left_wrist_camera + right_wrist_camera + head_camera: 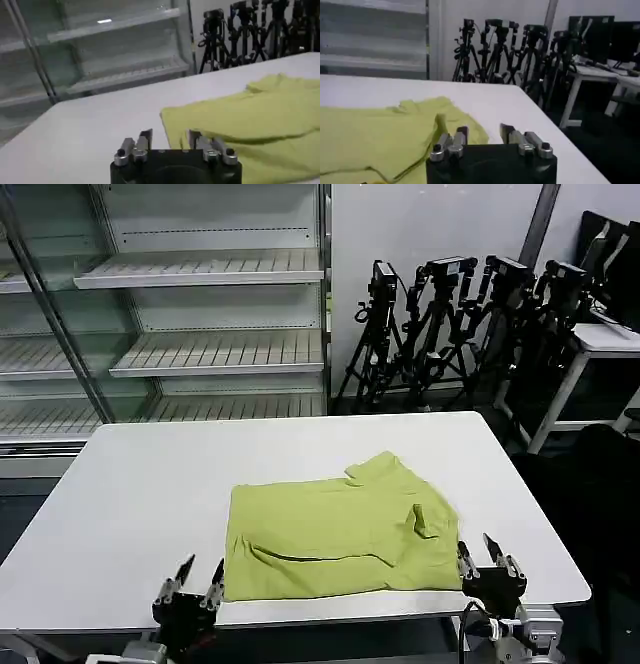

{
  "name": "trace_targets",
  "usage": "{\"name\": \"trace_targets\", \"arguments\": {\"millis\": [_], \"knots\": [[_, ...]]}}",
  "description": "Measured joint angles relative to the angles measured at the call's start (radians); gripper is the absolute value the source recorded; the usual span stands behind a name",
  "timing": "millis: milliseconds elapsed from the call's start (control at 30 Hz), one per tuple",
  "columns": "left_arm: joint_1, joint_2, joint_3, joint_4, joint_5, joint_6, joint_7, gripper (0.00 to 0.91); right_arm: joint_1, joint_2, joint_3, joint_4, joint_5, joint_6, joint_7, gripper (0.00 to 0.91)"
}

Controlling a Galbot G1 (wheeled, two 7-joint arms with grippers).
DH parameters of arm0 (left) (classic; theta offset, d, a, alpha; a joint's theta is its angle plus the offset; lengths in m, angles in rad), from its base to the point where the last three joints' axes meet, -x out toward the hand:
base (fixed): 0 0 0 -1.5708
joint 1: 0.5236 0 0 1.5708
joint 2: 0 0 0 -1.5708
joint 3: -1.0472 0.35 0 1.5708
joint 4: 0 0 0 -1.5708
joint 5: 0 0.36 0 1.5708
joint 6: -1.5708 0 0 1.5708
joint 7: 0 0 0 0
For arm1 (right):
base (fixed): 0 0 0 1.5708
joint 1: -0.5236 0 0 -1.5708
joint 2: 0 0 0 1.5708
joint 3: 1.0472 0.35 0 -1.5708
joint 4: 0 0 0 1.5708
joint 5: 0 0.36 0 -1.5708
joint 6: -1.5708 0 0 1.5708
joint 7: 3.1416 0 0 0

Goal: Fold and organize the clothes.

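— Right, the shirt (pixel 340 529) is lying on the white table (pixel 130 494), partly folded into a rough rectangle, nearer the front edge than the back, a bit toward the front right corner. One sleeve pokes out on the far side.

— And both arms are down at the front edge?

— Yes. The left gripper (pixel 200 576) sits just beside the shirt's near left corner, and the right gripper (pixel 478 552) is just beside its near right corner. Neither touches cloth as far as I can see.

— Fingers?

— Spread apart on both, nothing between them. From the left wrist you see the fabric edge just past the left fingertips (pixel 146 136).

— So what's the smart move, if the next fold is coming?

— I'd guess each one should slide in low along the tabletop, take only the top corner layers, pinch together, then lift evenly. That fabric looks thin and floppy; one side leading would skew the fold.

— And that loose sleeve (pixel 422 519)?

— It could bunch under the fold. Worth watching.
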Motion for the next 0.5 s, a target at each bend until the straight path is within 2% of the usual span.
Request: {"name": "trace_targets", "arguments": {"millis": [500], "knots": [[-0.337,0.153,0.076,0.210,-0.279,0.047,-0.056,0.907,0.421,-0.002,-0.191,-0.314,0.096,-0.005,0.024,0.907]]}}
